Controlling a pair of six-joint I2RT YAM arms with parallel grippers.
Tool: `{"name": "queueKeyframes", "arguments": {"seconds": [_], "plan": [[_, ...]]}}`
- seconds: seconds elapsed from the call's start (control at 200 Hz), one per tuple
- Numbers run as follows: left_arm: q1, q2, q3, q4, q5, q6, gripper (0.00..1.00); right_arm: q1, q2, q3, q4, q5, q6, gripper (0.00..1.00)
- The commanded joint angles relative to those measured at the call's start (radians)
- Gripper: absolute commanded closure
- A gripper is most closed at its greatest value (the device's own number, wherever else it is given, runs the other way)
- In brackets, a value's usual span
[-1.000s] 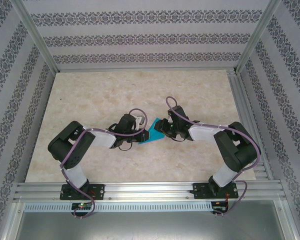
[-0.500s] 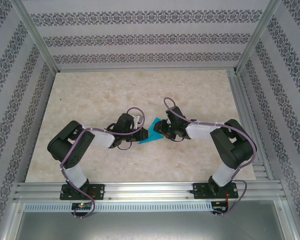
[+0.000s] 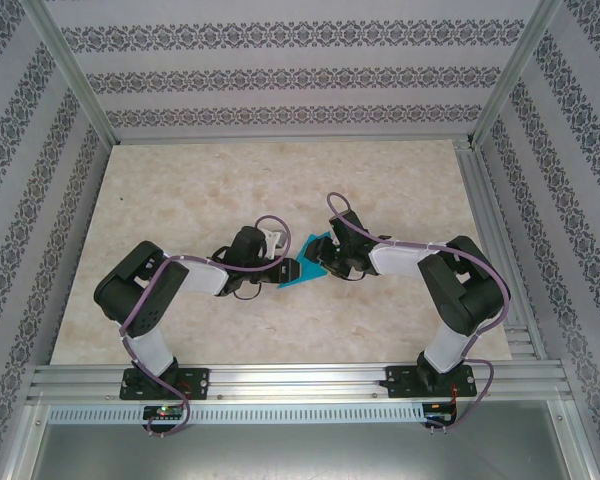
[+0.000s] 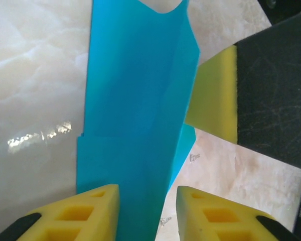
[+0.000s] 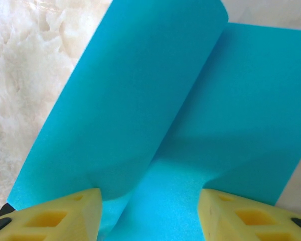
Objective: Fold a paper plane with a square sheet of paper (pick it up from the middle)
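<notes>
The turquoise-blue paper (image 3: 306, 262), partly folded into a narrow shape with layered flaps, lies on the table between the two grippers. In the left wrist view the paper (image 4: 135, 100) runs up from between my left gripper's (image 4: 148, 213) yellow fingers, which stand apart; the right-hand finger (image 4: 210, 211) is clear of it. The right gripper's yellow pad (image 4: 215, 95) touches the paper's right edge. In the right wrist view one flap of the paper (image 5: 140, 90) curls upward over the flat layer, and my right gripper (image 5: 150, 216) is open wide over it. Seen from above, the left gripper (image 3: 286, 268) and right gripper (image 3: 321, 262) nearly meet.
The marbled beige tabletop (image 3: 180, 190) has free room all round the paper. Aluminium frame rails (image 3: 280, 380) run along the near edge, and patterned walls enclose the other three sides.
My left gripper's jaws have opened from a shut grip on the paper. The right gripper's jaws have spread wider, and that arm has crept slightly left. The paper stays put.
</notes>
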Motion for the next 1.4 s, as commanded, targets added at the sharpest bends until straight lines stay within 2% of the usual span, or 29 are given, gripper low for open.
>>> {"name": "queueKeyframes", "arguments": {"seconds": [0.0,0.1,0.235,0.4,0.475,0.619,0.899,1.394], "plan": [[0.013,-0.031,0.020,0.066,0.005,0.117,0.60,0.009,0.040,0.003,-0.055,0.048,0.014,0.44],[0.013,-0.020,0.024,0.087,-0.007,0.171,0.60,0.007,0.043,0.005,-0.061,0.049,0.021,0.44],[0.013,0.011,0.033,0.135,0.038,0.188,0.62,0.007,0.046,0.007,-0.067,0.044,0.024,0.44],[0.014,0.032,0.041,0.151,0.054,0.179,0.76,0.006,0.038,0.001,-0.055,0.037,0.025,0.44],[0.016,0.034,0.046,0.123,0.040,0.176,0.84,0.004,0.016,-0.019,0.013,0.012,0.025,0.44],[0.032,0.035,0.040,0.130,0.045,0.123,0.90,0.004,-0.054,-0.057,0.126,-0.021,0.009,0.44],[0.042,0.032,0.033,0.155,0.070,-0.016,0.91,0.001,-0.109,-0.085,0.189,-0.044,0.001,0.45],[0.075,0.089,0.023,0.181,0.078,-0.190,0.91,0.000,-0.004,-0.061,0.208,-0.064,-0.003,0.46]]}}
